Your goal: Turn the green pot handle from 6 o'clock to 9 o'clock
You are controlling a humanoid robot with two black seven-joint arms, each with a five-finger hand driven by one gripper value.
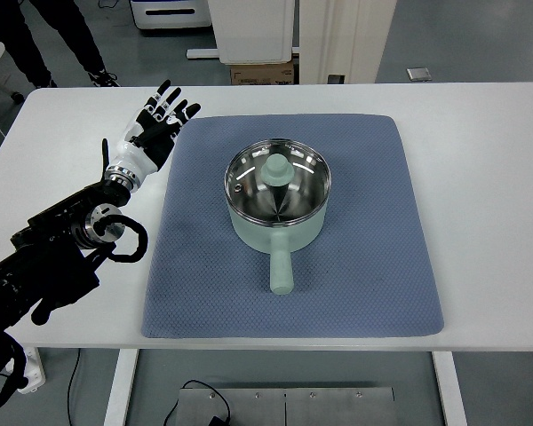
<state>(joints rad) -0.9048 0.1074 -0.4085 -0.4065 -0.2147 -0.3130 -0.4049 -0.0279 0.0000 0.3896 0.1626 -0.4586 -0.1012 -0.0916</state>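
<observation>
A pale green pot (278,191) with a glass lid and green knob (276,166) sits in the middle of a blue-grey mat (373,222). Its handle (281,269) points straight toward the near edge, at 6 o'clock. My left hand (155,124) hovers over the white table at the mat's far left corner, well left of the pot, fingers spread and holding nothing. Its black arm enters from the lower left. The right arm is out of sight.
The white table (480,160) extends around the mat on all sides. A person's legs (35,40) stand beyond the far left corner. White cabinets and a cardboard box (265,73) sit behind the far edge.
</observation>
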